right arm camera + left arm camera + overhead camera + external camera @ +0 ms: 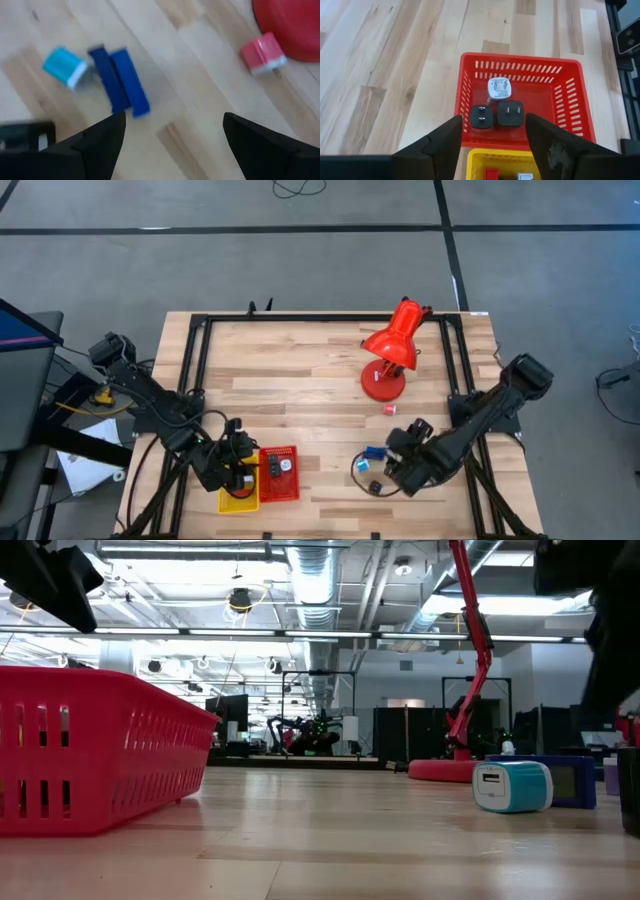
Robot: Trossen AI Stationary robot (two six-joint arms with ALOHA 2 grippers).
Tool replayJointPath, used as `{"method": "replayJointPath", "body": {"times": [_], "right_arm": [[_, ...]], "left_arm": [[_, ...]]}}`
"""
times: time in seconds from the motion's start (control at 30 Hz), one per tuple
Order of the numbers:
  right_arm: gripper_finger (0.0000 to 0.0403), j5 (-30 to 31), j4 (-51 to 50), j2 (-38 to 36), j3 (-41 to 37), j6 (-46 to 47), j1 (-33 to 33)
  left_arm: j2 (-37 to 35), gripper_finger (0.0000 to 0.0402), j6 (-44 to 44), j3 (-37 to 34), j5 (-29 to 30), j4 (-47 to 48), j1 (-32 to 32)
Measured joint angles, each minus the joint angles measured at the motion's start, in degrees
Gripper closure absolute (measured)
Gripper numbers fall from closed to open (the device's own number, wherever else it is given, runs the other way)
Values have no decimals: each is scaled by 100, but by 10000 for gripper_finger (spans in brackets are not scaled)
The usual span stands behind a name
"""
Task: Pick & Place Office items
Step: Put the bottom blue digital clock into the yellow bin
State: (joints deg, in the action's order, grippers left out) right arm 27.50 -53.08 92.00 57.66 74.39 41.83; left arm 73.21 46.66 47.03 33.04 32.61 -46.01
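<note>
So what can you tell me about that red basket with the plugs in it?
The red basket is a shallow tray that looks like plastic, with slotted walls all round. It sits flat on the wooden table, right beside a yellow tray. Inside lie three small plug-like blocks: a white one and two black ones with metal prongs facing up. The left pincer hangs open above it, touching nothing.

Two dark arms, matte black throughout, built of chunky jointed segments with rounded housings at the joints. Left arm (pixel 150 402) carries black cables looping along its links; a yellow cable shows near its base. Right arm (pixel 480 420) has a bulbous shoulder block. Left claw (pixel 492 145): two broad black fingers (pixel 437 145), tapered, one scuffed pale. Right claw (pixel 170 140): same black wedge-shaped fingers (pixel 100 142).
</note>
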Motion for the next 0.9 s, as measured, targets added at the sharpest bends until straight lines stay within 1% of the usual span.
{"method": "replayJointPath", "body": {"times": [0.1, 0.17, 0.27, 0.33, 0.43, 0.57, 0.7, 0.9], "right_arm": [[76, 535, 964, -497, -661, -291, 117], [76, 761, 1364, -736, -1020, -379, 189], [76, 814, 1750, -908, -1425, -110, 214], [76, 818, 1958, -913, -1596, -94, 231], [76, 815, 2163, -886, -1737, -285, 231], [78, 801, 2250, -735, -1778, -834, 253], [89, 599, 2606, -547, -1774, -1306, 280], [105, 569, 2612, -185, -1776, -1409, 220]], "left_arm": [[0, 178, -152, 0, 0, -17, -1], [0, 172, -188, 0, -2, -21, -1], [0, 165, -194, 0, -3, -75, 48], [0, 163, -188, 0, -7, -74, 112], [0, 162, -187, 0, -4, -76, 226], [0, 164, -184, 0, -4, -165, 383], [0, 163, -182, 2, -2, -353, 510], [0, 164, -180, 2, -5, -575, 659]]}}
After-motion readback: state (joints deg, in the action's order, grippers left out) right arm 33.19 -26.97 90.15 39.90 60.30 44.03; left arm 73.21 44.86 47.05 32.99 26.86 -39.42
